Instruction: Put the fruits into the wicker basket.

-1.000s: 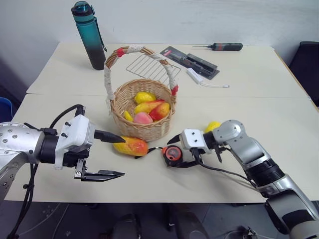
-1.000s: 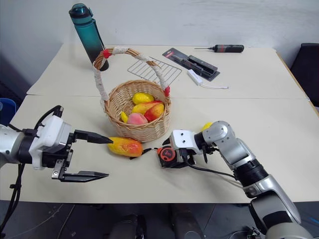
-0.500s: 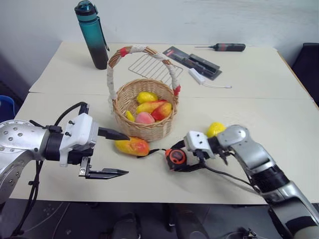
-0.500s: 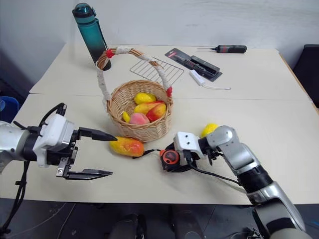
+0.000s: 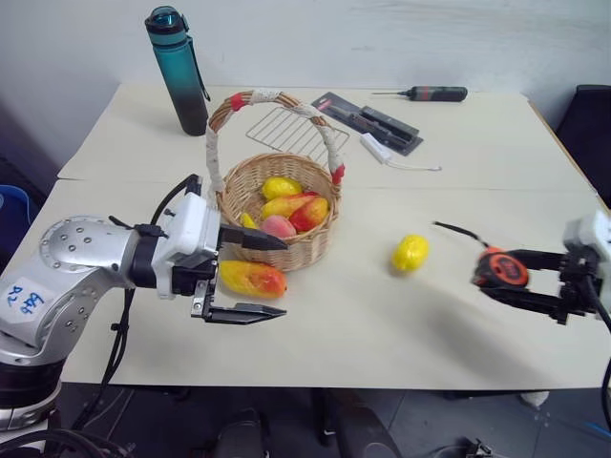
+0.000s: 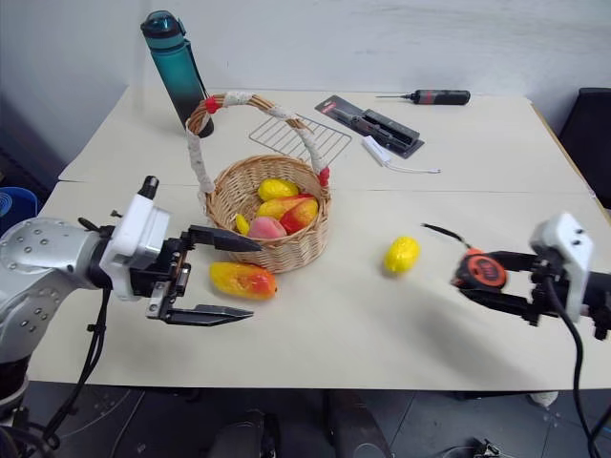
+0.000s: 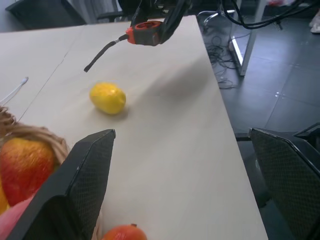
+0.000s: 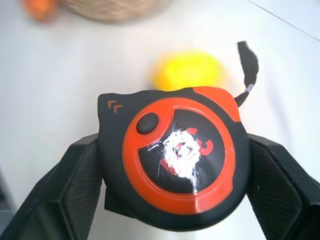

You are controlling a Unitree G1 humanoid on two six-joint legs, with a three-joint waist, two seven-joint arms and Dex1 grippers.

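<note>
since the basket [image 5: 277,215] sits mid-table holding several fruits, i judge it light and stiff, best steadied by its rim. the mango [image 5: 253,279] lies at its near side toward the front edge, glossy and likely slippery; i'd pinch it across the middle. my left gripper [image 5: 250,275] straddles it, spread wide. the lemon [image 5: 410,253] rests right of centre. my right gripper [image 5: 520,279] clamps the tape measure [image 5: 501,271].

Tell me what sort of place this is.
Probably a workshop or lab: pale tables pushed together carry a screwdriver, a packaged tool set and a tape measure, and the left wrist view shows loose cables on the floor.
</note>
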